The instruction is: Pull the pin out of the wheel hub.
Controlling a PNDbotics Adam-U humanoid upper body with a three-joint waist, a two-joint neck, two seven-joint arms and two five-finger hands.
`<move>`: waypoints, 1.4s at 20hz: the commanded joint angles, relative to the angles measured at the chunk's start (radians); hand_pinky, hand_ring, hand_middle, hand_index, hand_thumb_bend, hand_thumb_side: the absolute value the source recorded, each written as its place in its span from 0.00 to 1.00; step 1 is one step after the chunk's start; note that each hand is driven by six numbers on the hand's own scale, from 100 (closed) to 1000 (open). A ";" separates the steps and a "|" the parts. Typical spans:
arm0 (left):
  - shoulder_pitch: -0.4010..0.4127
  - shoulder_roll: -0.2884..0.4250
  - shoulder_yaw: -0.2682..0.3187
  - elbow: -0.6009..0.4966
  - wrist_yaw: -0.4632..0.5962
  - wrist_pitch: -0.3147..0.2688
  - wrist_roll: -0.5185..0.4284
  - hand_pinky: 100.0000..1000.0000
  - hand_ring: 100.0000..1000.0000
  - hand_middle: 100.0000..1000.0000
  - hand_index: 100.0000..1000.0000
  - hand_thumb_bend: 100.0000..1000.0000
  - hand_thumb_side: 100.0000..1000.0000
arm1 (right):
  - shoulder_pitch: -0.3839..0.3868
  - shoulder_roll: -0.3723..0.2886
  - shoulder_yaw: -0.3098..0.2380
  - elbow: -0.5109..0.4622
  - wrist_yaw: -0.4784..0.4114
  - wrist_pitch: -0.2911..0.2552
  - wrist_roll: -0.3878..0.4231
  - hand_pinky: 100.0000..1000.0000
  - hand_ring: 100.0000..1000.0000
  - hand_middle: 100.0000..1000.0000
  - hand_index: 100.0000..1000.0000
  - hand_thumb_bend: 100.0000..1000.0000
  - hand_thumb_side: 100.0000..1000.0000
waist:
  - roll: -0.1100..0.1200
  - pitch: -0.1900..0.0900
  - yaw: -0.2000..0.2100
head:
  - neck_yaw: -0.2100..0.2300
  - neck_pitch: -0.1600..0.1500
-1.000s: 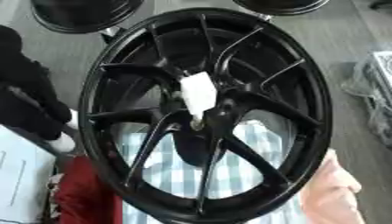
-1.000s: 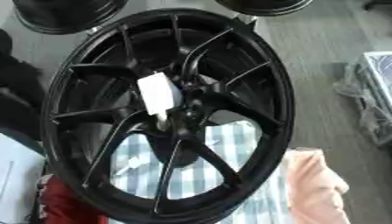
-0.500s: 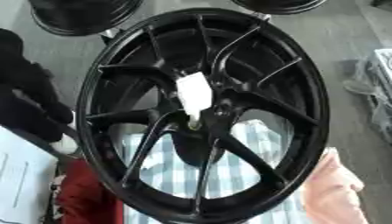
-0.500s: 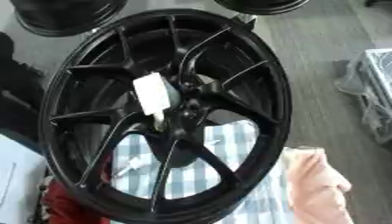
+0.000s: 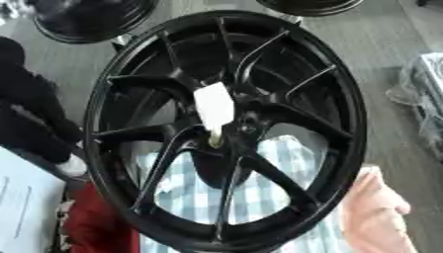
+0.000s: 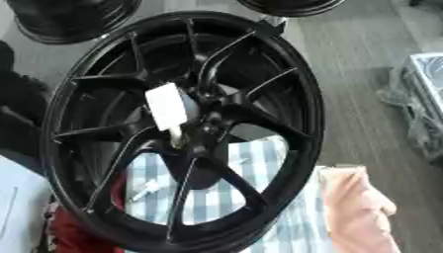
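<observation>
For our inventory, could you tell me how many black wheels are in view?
3: the large wheel in the centre, one at the top left, one cut off at the top edge. Others may lie outside the frame.

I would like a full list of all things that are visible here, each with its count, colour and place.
wheel: one, black, spoked, centre, filling most of the view.
pin: one, white top on a thin pale stem, standing in the wheel's hub.
checked cloth: one, blue and white, under the wheel's lower half.
pink cloth: one, lower right, beside the wheel.
red item: one, lower left, partly under the rim.
white sheet: one, lower left edge.
other wheels: two, black, top edge, cut off.
clear plastic item: one, right edge.
person's legs: dark trousers and white shoes, left edge.
</observation>
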 commanded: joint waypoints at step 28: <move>-0.081 -0.119 -0.162 0.074 -0.165 -0.404 -0.133 0.81 0.81 0.77 0.84 0.00 0.52 | 0.004 -0.037 0.028 -0.020 0.021 0.015 0.031 0.71 0.61 0.59 0.81 0.00 0.50 | 0.000 -0.030 -0.007 | 0.003 0.010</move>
